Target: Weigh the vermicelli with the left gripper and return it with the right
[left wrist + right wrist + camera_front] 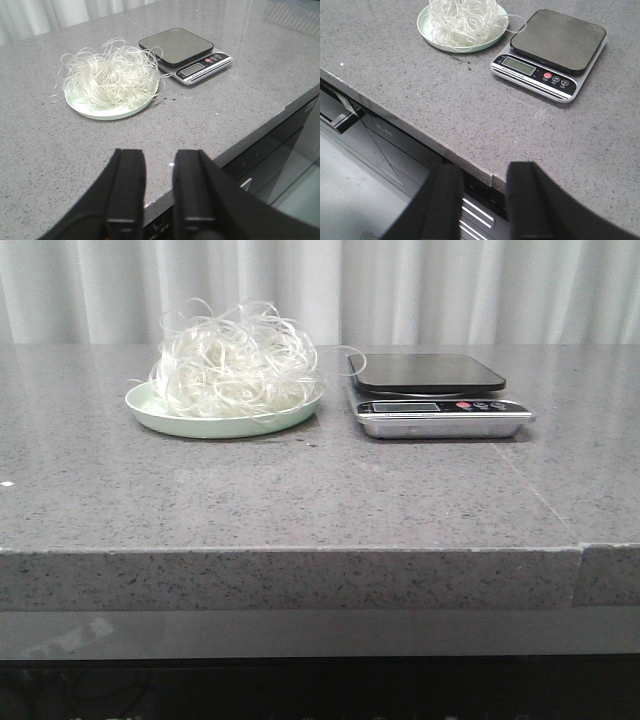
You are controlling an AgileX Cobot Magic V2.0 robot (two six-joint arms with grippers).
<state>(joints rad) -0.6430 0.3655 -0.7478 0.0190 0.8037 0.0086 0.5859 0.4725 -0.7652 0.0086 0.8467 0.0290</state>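
The vermicelli is a fluffy whitish nest heaped on a pale green plate at the table's left middle. It also shows in the left wrist view and the right wrist view. A digital kitchen scale with a bare black platform stands just right of the plate. One stray strand loops onto its corner. My left gripper is open and empty, back over the table's front edge. My right gripper is open and empty, also back at the front edge. Neither arm shows in the front view.
The grey speckled stone table has a seam line near its front right. Pale curtains hang behind it. Below the front edge are dark cabinet fronts.
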